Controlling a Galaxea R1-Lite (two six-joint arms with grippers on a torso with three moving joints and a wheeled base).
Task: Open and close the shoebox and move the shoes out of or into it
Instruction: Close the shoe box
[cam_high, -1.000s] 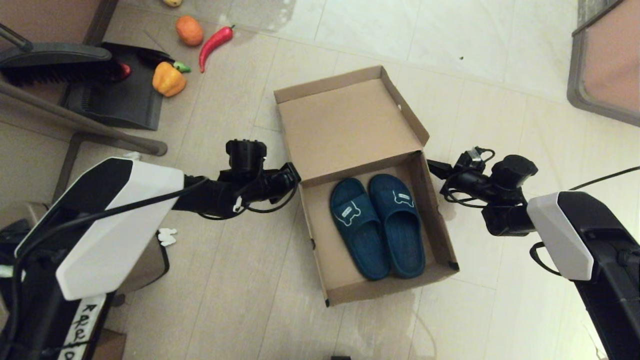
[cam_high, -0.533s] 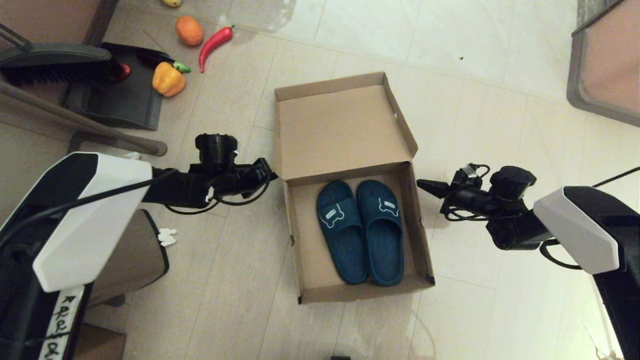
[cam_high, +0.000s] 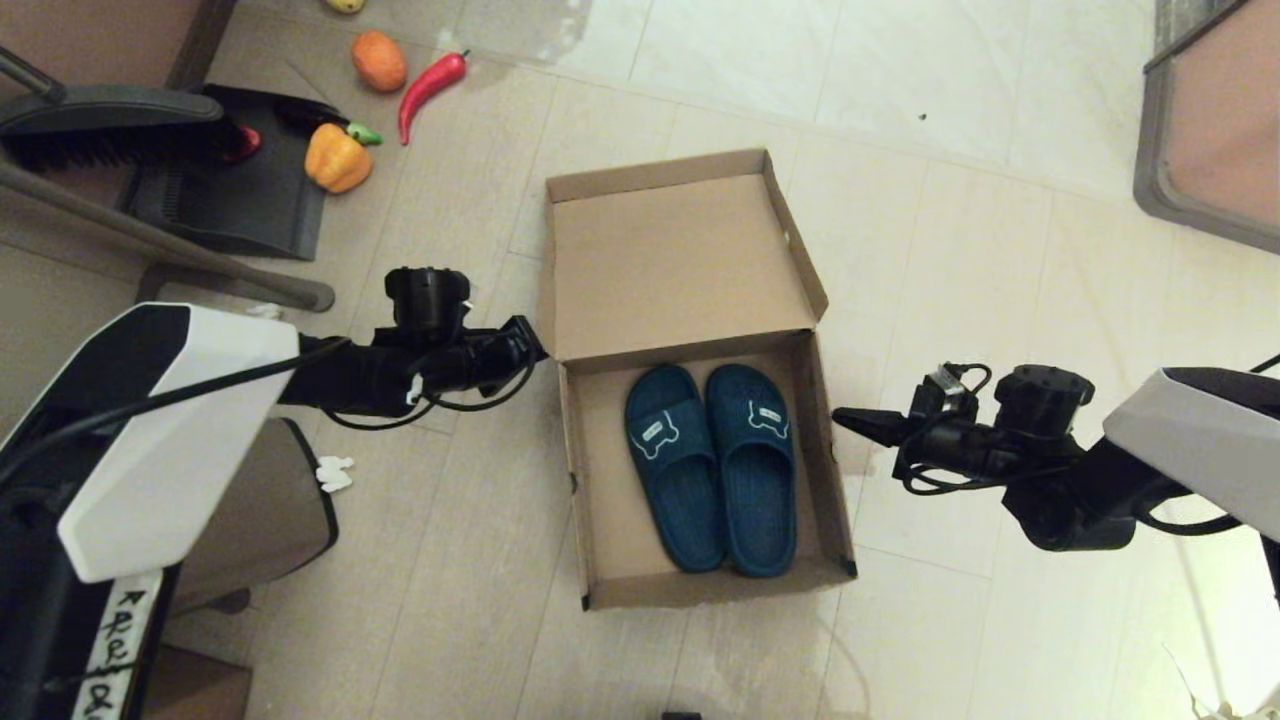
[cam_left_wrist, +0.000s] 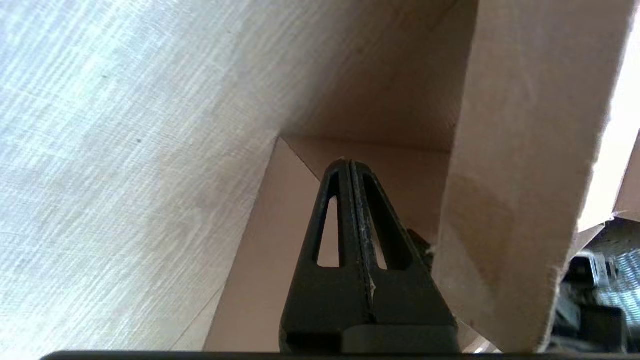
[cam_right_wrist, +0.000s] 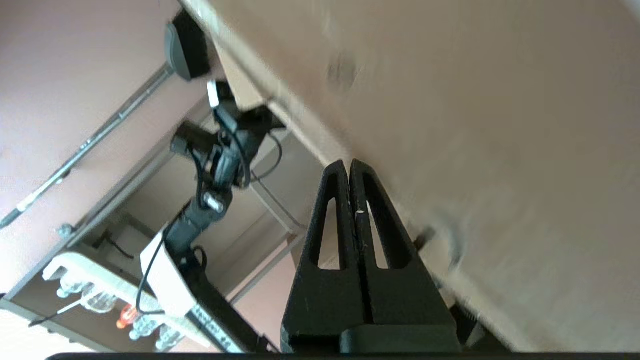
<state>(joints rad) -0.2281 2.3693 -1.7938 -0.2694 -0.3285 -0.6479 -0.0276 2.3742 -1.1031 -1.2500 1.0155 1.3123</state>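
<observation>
The brown cardboard shoebox (cam_high: 818, 470) lies on the floor with its hinged lid (cam_high: 680, 265) thrown back away from me. Both dark teal slippers (cam_high: 712, 465) lie side by side inside it, bear patches showing. My left gripper (cam_high: 538, 350) is shut and empty, its tip by the box's left back corner near the hinge; in the left wrist view the tip (cam_left_wrist: 348, 162) sits against cardboard (cam_left_wrist: 505, 165). At the box's right wall my right gripper (cam_high: 840, 416) is shut with nothing in it; the right wrist view shows the tip (cam_right_wrist: 348, 164) beside the brown wall (cam_right_wrist: 475, 125).
A black dustpan (cam_high: 235, 195) and brush (cam_high: 110, 125) lie at the far left, with a yellow pepper (cam_high: 337, 157), an orange fruit (cam_high: 378, 60) and a red chilli (cam_high: 430, 88) nearby. A brown bin (cam_high: 270, 510) stands under my left arm. A furniture frame (cam_high: 1200, 120) is far right.
The shoebox with the slippers has slid left and turned straighter. My left gripper drew back left with the box corner; my right gripper moved nearer along the right wall. The lid stays open.
</observation>
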